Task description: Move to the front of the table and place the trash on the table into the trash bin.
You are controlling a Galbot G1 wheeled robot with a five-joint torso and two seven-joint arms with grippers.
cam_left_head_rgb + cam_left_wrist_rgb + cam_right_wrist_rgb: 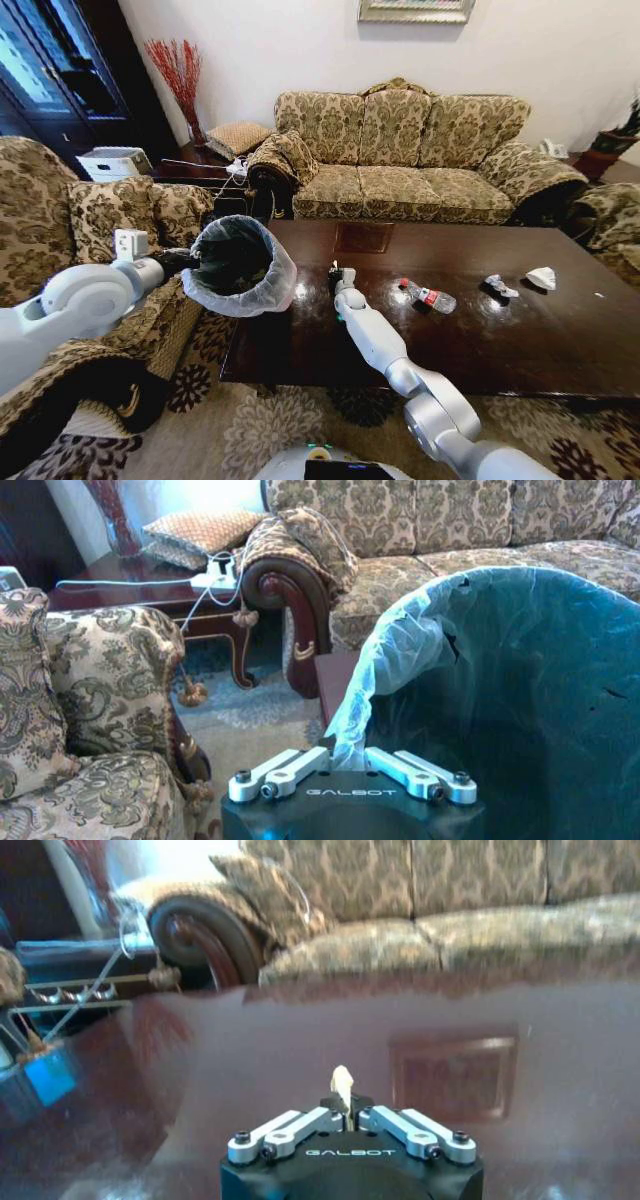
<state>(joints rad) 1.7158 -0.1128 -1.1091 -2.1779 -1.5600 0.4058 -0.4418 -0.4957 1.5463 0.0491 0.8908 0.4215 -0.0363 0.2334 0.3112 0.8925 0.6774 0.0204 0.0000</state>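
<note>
Floral sofa [400,150], armchair [60,220], patterned rug [260,430]

We note left gripper [352,769] clamped shut on bin rim, arm bent, right gripper [348,1119] pinched closed, arm extended forward.

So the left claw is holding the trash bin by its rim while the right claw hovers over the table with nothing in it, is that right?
Not quite: the right claw is shut on a small scrap of paper, as the right wrist view shows. The left claw does grip the trash bin by its rim, beside the table.
</note>
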